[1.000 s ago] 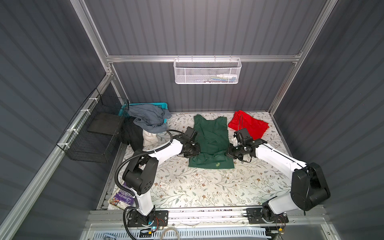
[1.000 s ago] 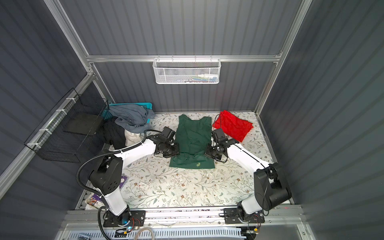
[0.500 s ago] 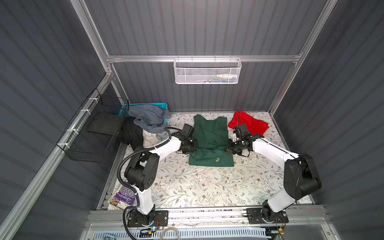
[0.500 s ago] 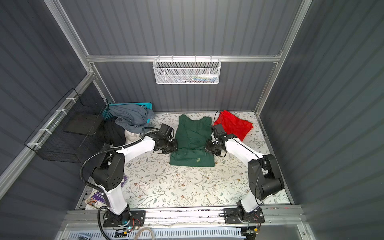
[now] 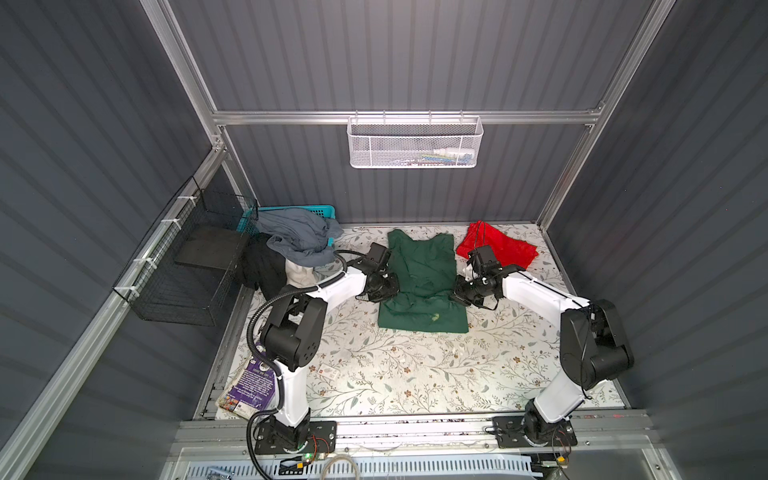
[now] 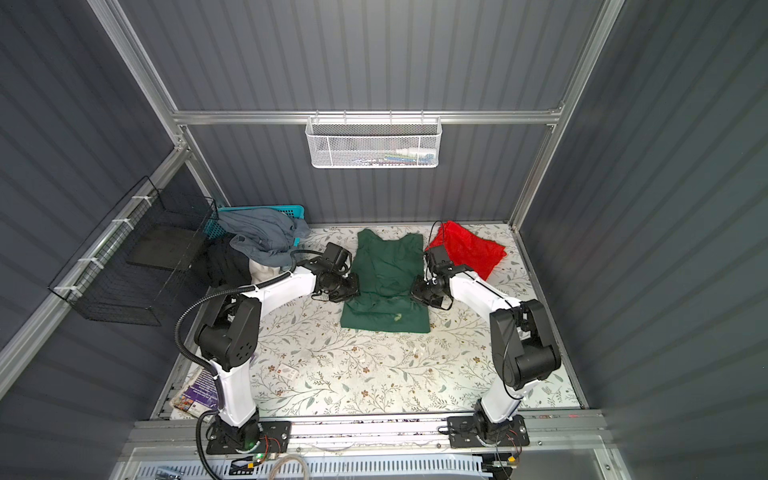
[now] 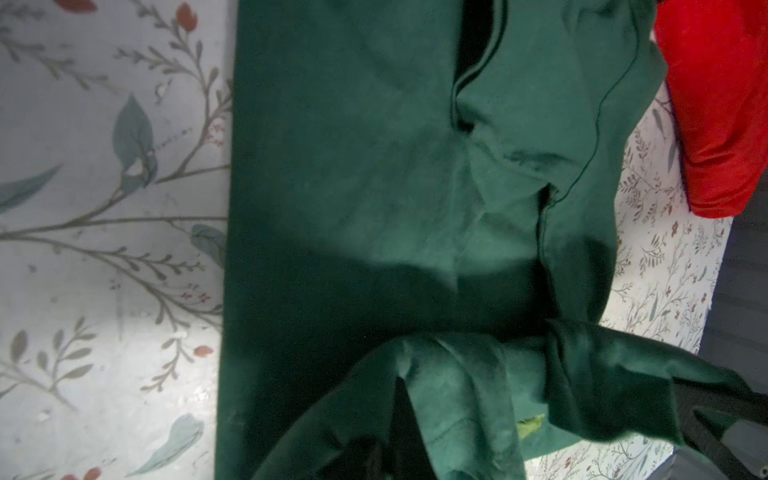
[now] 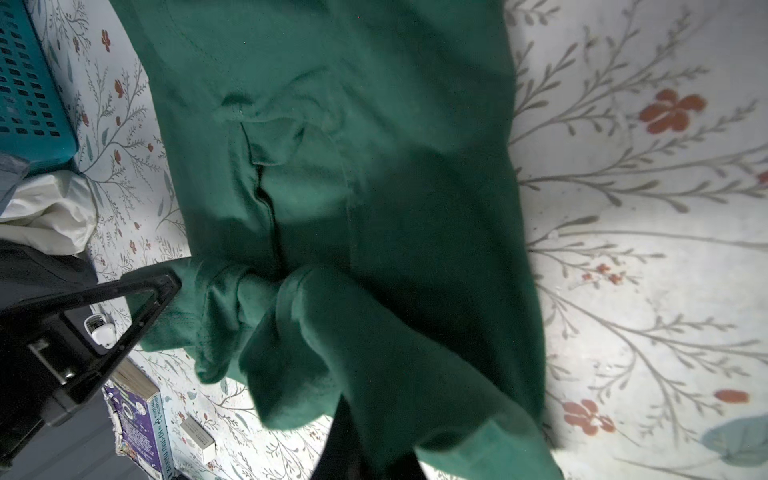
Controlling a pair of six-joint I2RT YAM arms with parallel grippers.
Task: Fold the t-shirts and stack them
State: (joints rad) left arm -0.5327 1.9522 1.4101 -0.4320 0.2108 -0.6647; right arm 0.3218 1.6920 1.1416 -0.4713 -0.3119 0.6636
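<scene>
- The worktop (image 5: 415, 374), covered in a pale sheet printed with leafy sprigs and small red flowers, carries everything.
- A large dark green cotton t-shirt (image 5: 419, 266) lies lengthwise in the middle of the worktop. It runs from near the far edge toward the centre, and its near end is the wider one.
- A heap of grey-blue, black and white garments (image 5: 295, 235) sits at the far left corner. It spills over a teal slotted plastic basket (image 5: 316, 210).
- A bright red t-shirt (image 5: 505, 249) lies crumpled at the far right corner, just beside the green one.
- The left pincer (image 5: 394, 286) is at the green shirt's left side, about halfway along. It is clamped together on a bunch of green fabric raised above the layer beneath.
- The right pincer (image 5: 457, 289) mirrors it at the shirt's right side. In the right wrist view, green cloth (image 8: 316, 332) gathers around its closed fingers.
- A purple-covered book (image 5: 253, 382) lies at the near left edge.
- A small white box (image 5: 328, 371) rests on the worktop near the book.
</scene>
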